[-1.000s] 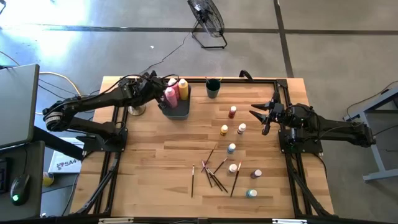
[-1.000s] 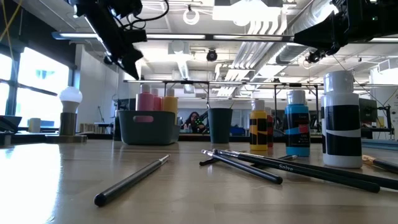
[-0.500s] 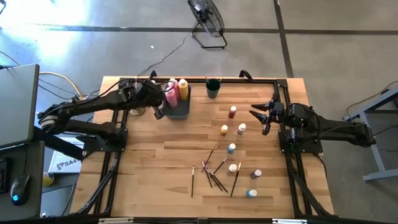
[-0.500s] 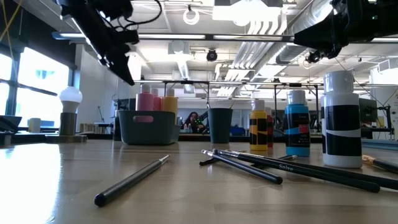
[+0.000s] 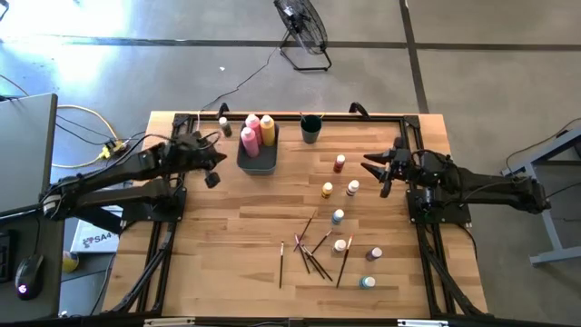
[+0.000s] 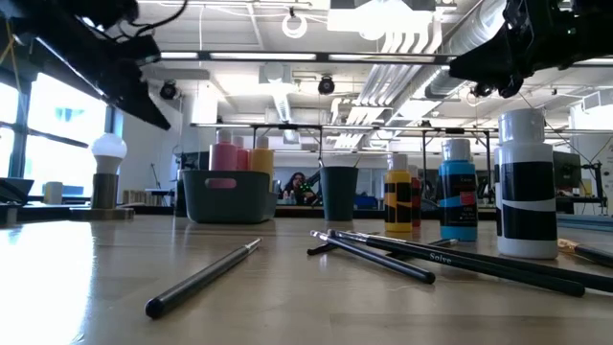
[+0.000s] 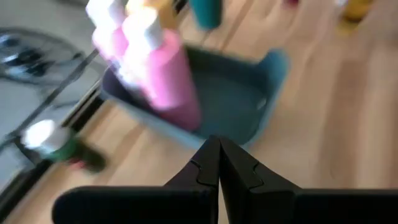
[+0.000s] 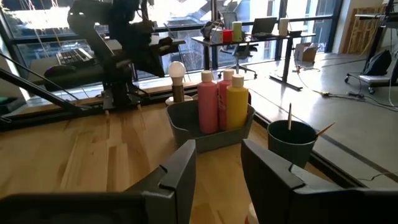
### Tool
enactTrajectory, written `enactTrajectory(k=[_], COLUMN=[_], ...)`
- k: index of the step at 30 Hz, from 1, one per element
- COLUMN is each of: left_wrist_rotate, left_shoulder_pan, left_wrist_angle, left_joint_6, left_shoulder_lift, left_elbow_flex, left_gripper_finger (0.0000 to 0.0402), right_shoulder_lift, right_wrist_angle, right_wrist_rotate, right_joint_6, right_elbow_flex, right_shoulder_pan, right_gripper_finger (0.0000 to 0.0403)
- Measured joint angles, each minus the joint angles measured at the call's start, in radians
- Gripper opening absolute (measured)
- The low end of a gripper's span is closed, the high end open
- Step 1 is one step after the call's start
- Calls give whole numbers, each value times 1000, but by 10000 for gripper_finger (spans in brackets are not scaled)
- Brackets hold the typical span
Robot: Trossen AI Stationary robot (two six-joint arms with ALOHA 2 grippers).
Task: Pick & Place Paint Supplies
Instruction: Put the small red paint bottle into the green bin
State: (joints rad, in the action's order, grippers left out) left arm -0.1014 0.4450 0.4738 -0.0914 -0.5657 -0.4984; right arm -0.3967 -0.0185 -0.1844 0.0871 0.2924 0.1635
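Fingers pressed flat together on the left gripper [image 5: 211, 178], empty, hanging over bare planks of the pale wooden table [image 5: 236, 245] just beside the dark grey plastic bin [image 5: 258, 161]. Its wrist view looks straight into that bin [image 7: 236, 106]: two tall pink squeeze bottles [image 7: 163, 74] and a yellow one stand against one wall, the rest of the floor bare. Behind the bin sits a white light bulb on a tan base [image 5: 223, 122].

Over on the other side, the right gripper [image 5: 381, 173] hangs with fingers parted and nothing between them, near the red small bottle [image 5: 339, 163] and the white one [image 5: 352, 188]. Below them lie a yellow small bottle [image 5: 327, 190], more capped bottles and a scatter of thin dark-handled paintbrushes [image 5: 313, 254], all apart from both arms.

The right wrist view shows the yellow squeeze bottle [image 8: 237, 107] side-on beside the pink pair, plus brush handles poking from the dark green cup [image 8: 292, 142]. Low view puts one brush [image 6: 201, 278] up front, with a person [image 6: 299, 186] far behind the table.
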Motion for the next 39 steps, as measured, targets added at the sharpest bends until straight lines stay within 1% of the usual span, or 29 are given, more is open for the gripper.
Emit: enactTrajectory(k=[4,8,10,13,17,20,22,27,30,32,34,39], left_wrist_rotate=[167,339,394,437,429,359,347,351,326,319,318,318], left_shoulder_pan=[0,0,0,0,0,0,0,0,0,0,0,0], left_wrist_angle=[-132,-244,-287,-316,-295,-289,-296,-298,-295,-298,-298,-297], left_joint_6=[66,71,67,26,-13,-9,-10,-10,-9,-9,-9,-13], left_shoulder_lift=[97,137,139,134,105,81,64,23,3,-6,-20,-46], left_elbow_flex=[53,68,70,70,70,71,71,71,71,71,71,71], left_gripper_finger=[0,0,0,0,0,0,0,0,0,0,0,0], right_shoulder_lift=[-22,-42,-54,-78,-106,-115,-115,-114,-121,-129,-132,-152], right_wrist_angle=[0,0,0,1,-26,-75,-145,-335,-384,-368,-312,-61], right_wrist_rotate=[0,4,5,9,8,-3,-21,-1,22,32,34,34], right_joint_6=[0,0,0,0,-7,-10,-19,-164,-196,-185,-154,-1], right_elbow_flex=[0,0,0,0,0,0,0,0,0,0,0,0], right_shoulder_pan=[0,0,0,0,0,0,0,0,0,0,0,0], right_gripper_finger=[121,121,121,121,121,121,121,121,121,121,121,121])
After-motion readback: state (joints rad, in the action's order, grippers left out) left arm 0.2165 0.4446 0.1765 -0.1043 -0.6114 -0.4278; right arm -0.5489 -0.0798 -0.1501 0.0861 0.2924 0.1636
